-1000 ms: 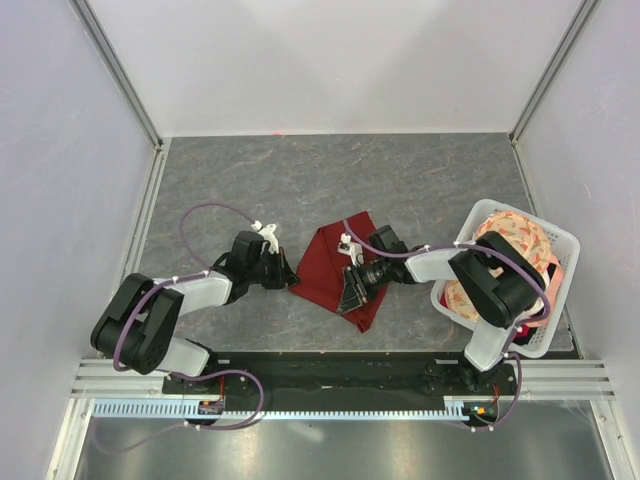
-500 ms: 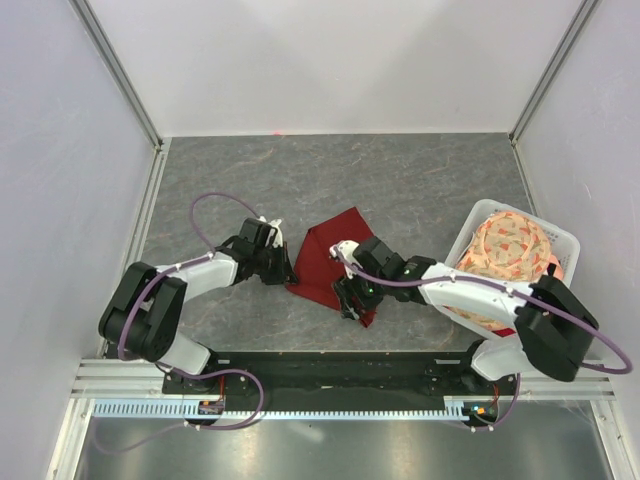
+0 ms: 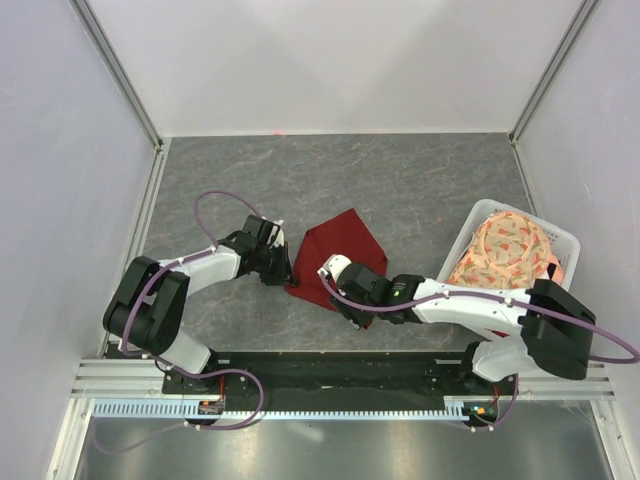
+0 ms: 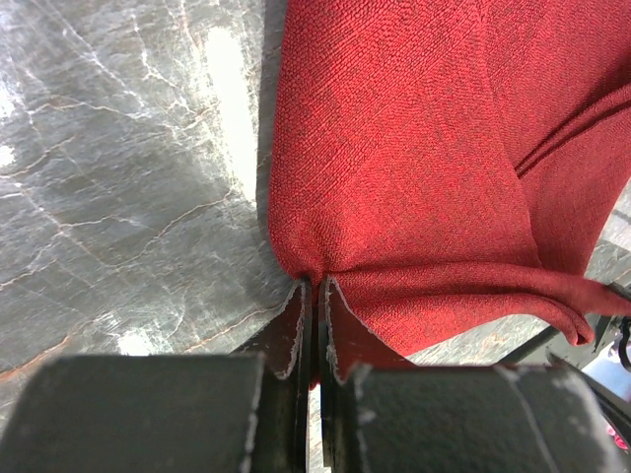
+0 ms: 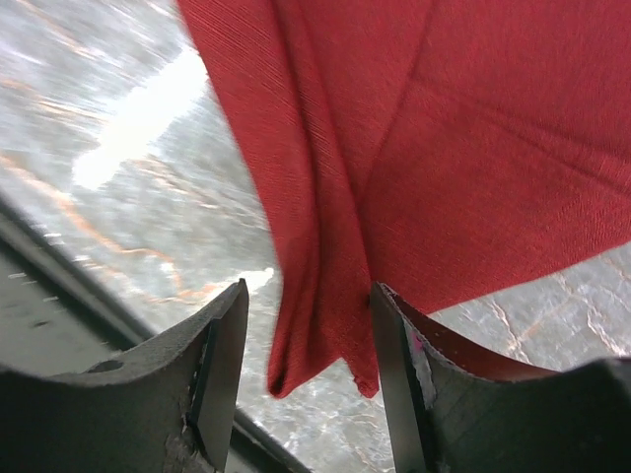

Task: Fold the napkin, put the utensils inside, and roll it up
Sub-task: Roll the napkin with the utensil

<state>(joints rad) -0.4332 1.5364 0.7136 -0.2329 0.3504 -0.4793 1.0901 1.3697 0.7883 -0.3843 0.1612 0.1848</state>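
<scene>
Rightward, basket (image 3: 541, 225) holds floral cloth (image 3: 505, 245); napkin (image 3: 340, 243) outside.

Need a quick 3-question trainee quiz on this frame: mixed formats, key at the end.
1. True or false: the left gripper is shut on an edge of the napkin.
2. Pick one. The right gripper is: A) shut on the napkin; B) open, with a napkin corner lying between its fingers; C) shut on nothing.
3. Short answer: what lies in the white basket at the table's right side?

Key: 1 true; 2 B; 3 a floral patterned cloth.
</scene>
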